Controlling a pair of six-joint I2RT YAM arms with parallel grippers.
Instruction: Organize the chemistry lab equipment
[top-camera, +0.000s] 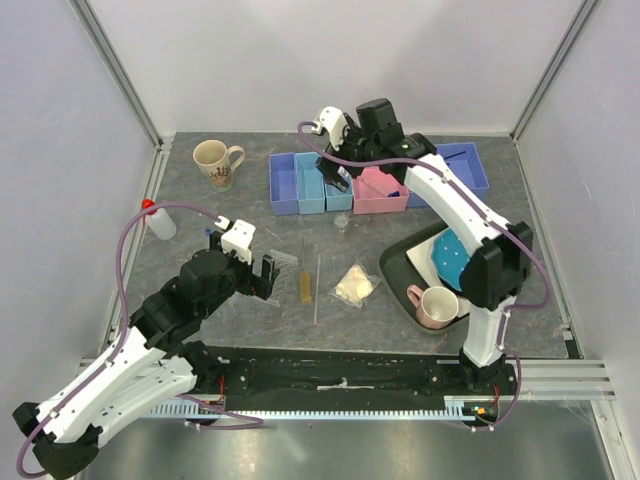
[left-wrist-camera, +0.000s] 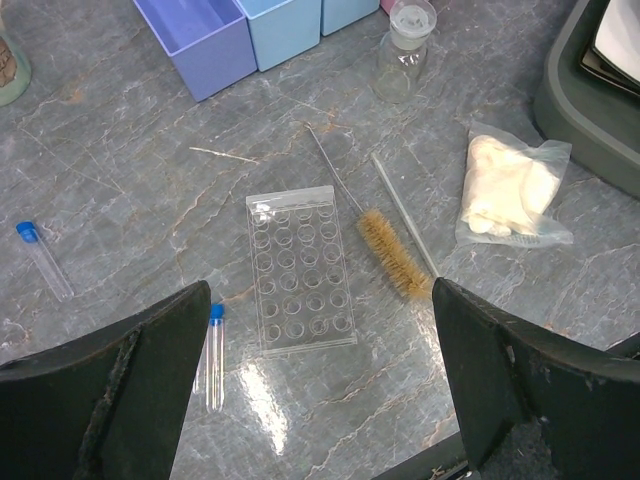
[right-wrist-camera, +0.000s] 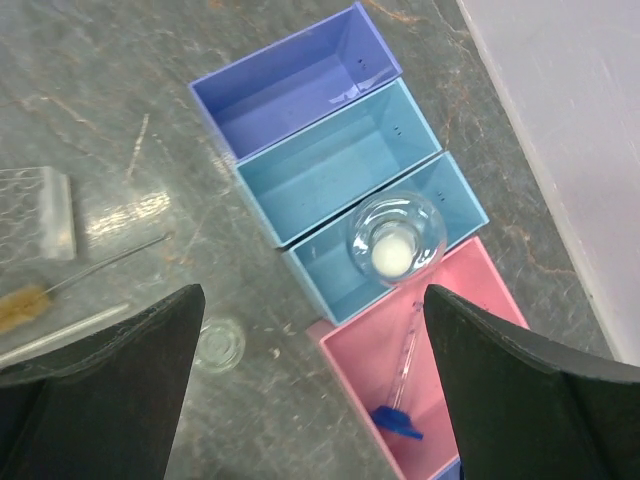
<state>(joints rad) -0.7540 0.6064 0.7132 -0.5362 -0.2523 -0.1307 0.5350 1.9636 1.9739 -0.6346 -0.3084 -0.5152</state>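
My left gripper (left-wrist-camera: 320, 290) hangs open well above the table, over the near end of the clear rack (left-wrist-camera: 300, 270). A blue-capped tube (left-wrist-camera: 214, 355) lies beside its left finger, and another tube (left-wrist-camera: 42, 258) lies further left. An amber brush (left-wrist-camera: 390, 250), a thin rod (left-wrist-camera: 403, 213), a whitish bag (left-wrist-camera: 510, 190) and a white-capped bottle (left-wrist-camera: 405, 50) sit beyond. My right gripper (right-wrist-camera: 314, 295) is open and empty above the bins. Under it, a bottle (right-wrist-camera: 396, 246) stands in a light blue bin (right-wrist-camera: 330, 275) and a blue-capped tube (right-wrist-camera: 400, 375) lies in the pink bin (right-wrist-camera: 380, 350).
A red-capped squeeze bottle (top-camera: 157, 219) and a beige mug (top-camera: 216, 163) stand at the left. The purple bin (top-camera: 284, 184) starts the bin row. A dark tray (top-camera: 400, 265) holds the blue dotted plate (top-camera: 450, 255), with a pink mug (top-camera: 437, 305) at its front.
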